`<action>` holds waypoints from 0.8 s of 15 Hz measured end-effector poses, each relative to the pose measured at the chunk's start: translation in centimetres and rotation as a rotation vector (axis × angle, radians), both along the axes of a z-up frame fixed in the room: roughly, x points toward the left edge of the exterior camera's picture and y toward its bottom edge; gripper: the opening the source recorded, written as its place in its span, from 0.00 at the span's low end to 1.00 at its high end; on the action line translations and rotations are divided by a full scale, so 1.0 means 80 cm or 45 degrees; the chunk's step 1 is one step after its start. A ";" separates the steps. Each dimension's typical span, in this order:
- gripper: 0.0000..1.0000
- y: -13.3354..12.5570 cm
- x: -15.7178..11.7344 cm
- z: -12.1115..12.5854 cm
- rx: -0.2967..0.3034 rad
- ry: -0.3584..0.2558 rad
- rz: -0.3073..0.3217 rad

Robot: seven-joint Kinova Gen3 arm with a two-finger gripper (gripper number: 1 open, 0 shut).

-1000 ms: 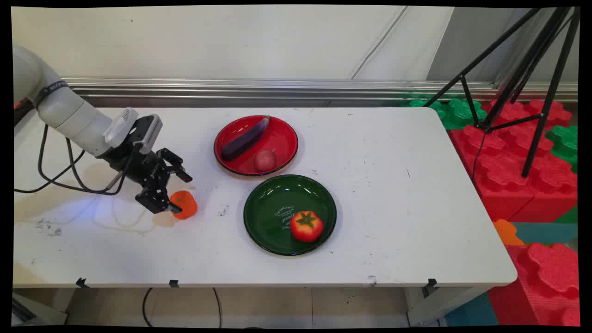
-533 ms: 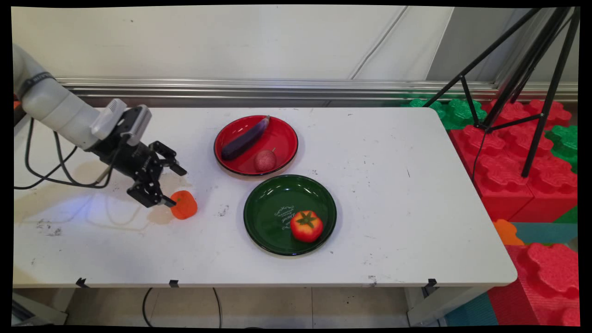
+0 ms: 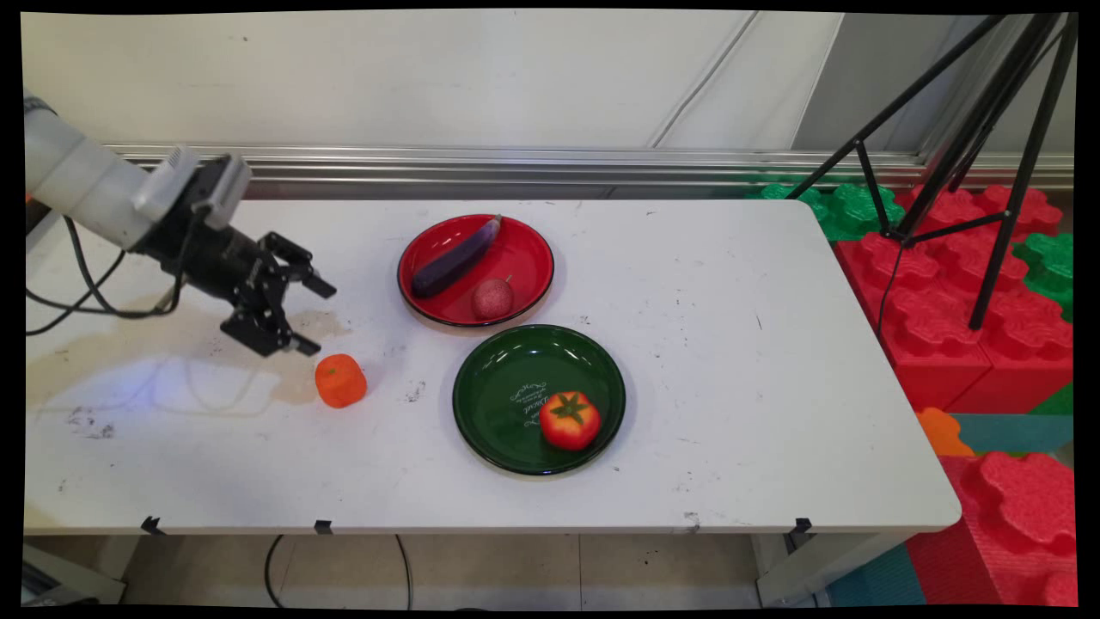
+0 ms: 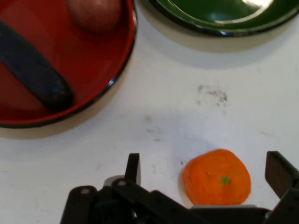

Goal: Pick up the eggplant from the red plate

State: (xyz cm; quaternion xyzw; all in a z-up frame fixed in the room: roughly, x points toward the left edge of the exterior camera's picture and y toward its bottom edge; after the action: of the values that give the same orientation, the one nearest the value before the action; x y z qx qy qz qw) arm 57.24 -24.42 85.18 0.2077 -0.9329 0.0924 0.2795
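An orange mandarin point(image 3: 340, 381) lies on the white table point(image 3: 730, 361), left of the two plates. My gripper point(image 3: 314, 317) hangs open just above and to the upper left of it, holding nothing and clear of the fruit. In the hand view the mandarin point(image 4: 217, 178) sits on the table between the two black fingers point(image 4: 132, 168), low in the picture. A red plate point(image 3: 528, 245) holds a purple eggplant point(image 3: 455, 257) and a small reddish fruit point(image 3: 492, 299). A green plate point(image 3: 498, 387) holds a red tomato point(image 3: 569, 420).
The hand view shows the red plate point(image 4: 119, 74) with the eggplant point(image 4: 35, 72) at upper left and the green plate's rim point(image 4: 224, 29) at the top. A black tripod point(image 3: 962, 155) and red and green foam blocks point(image 3: 954, 309) stand right of the table.
The open gripper has drawn back up and to the left, away from the mandarin. The mandarin stays where it lay on the table.
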 end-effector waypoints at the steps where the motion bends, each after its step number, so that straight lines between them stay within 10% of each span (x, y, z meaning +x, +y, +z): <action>1: 1.00 -0.001 0.002 0.007 -0.009 0.018 0.021; 12: 1.00 -0.047 -0.002 0.043 -0.084 0.151 0.201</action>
State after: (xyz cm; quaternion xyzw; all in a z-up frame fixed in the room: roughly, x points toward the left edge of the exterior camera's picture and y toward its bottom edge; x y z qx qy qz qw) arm 57.09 -28.15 88.64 0.2765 -0.8919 0.1323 0.3326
